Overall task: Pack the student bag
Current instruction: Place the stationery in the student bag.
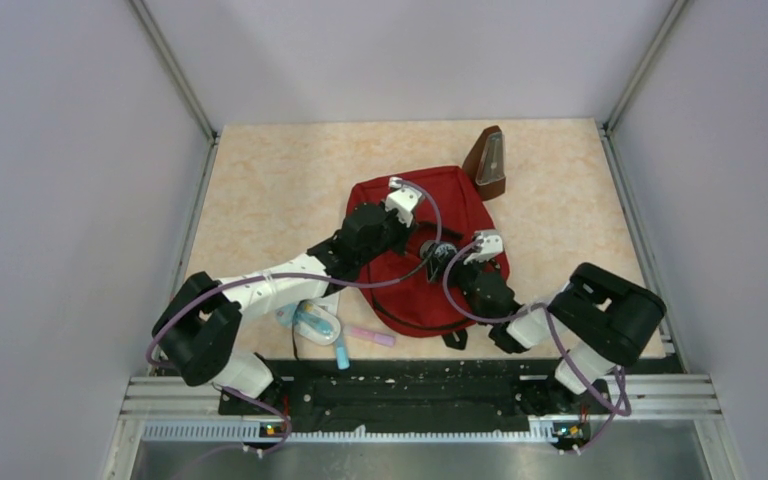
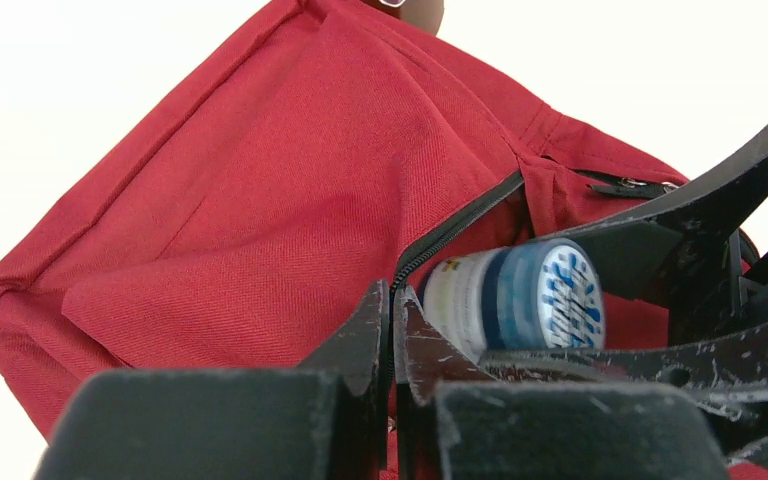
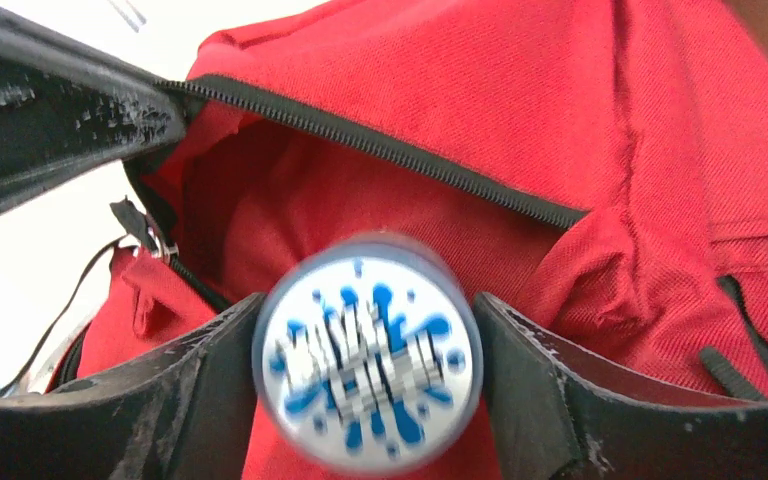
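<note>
Right wrist: right gripper (image 3: 365, 330) clamps a bottle (image 3: 367, 370) at the student bag (image 3: 520, 110) mouth — left gripper (image 2: 392, 305) pinches its zipper edge — bottle not yet in.

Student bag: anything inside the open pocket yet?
Only red lining shows through the student bag opening. The right gripper holds a blue-splashed container in front of it, covering the depths.
</note>
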